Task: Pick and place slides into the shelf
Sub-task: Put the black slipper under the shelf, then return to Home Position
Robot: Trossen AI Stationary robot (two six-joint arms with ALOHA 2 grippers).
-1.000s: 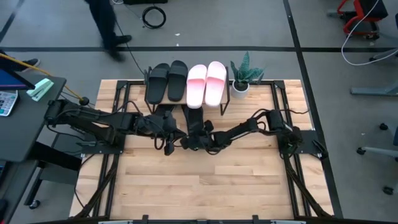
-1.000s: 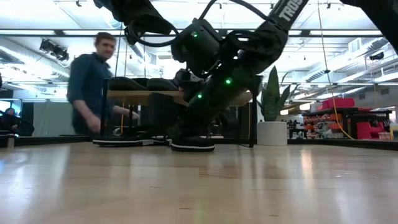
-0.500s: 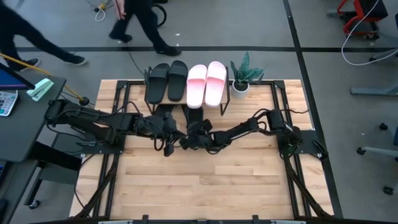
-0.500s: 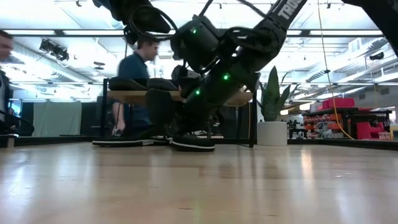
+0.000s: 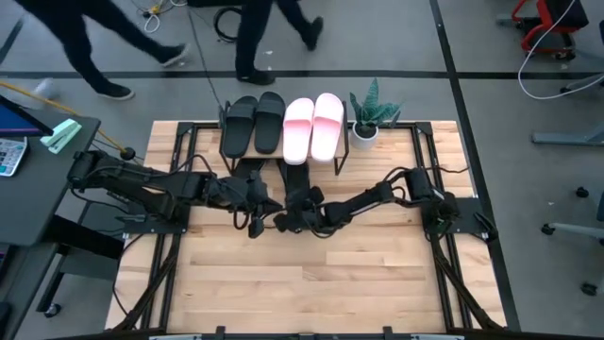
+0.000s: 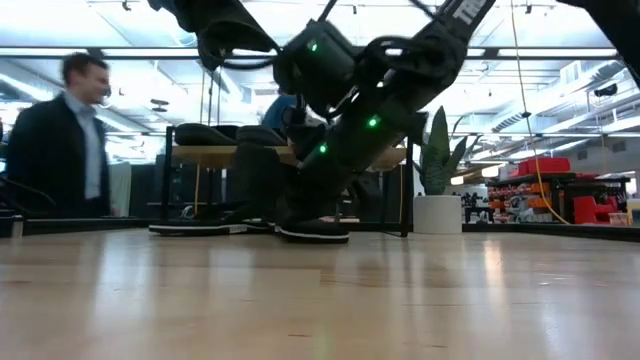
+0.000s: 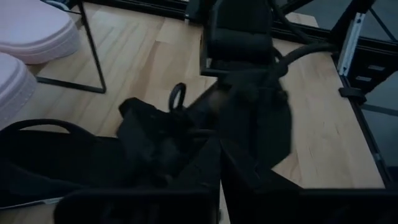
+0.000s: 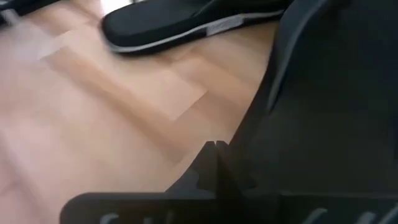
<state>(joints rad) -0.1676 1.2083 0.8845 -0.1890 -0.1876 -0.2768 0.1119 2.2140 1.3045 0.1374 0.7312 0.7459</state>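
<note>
Fingers: both pairs pinched shut. L gripper [image 5: 257,200] sits just in front of the shelf's L half, nothing clearly held. R gripper [image 5: 286,215] is shut w/ a flat black slide near it in its wrist cam; nothing held.

Slide in play: thin black slide [image 5: 294,177] lies on the table btwn the two grippers, toe end going under the shelf, long axis running front-to-back, same as the ones on top. Second thin black slide [image 6: 197,228] lies flat on the table to the side, partly under the shelf.

Nearer arm: R, right at the slide's near end; L just beside it.

Key relation: shelf lies straight beyond the fingers, away from the arm bases, so I'd guess the move is a push or carry along the slide's own length.

Shelf [image 5: 341,154]: top board holds two black slides [image 5: 253,124] on L half, two pink slides [image 5: 314,125] on R half, side by side, touching. Top looks full.

Beside shelf: potted plant [image 5: 366,115], R end, close.

Room: ppl walking past behind the table.
</note>
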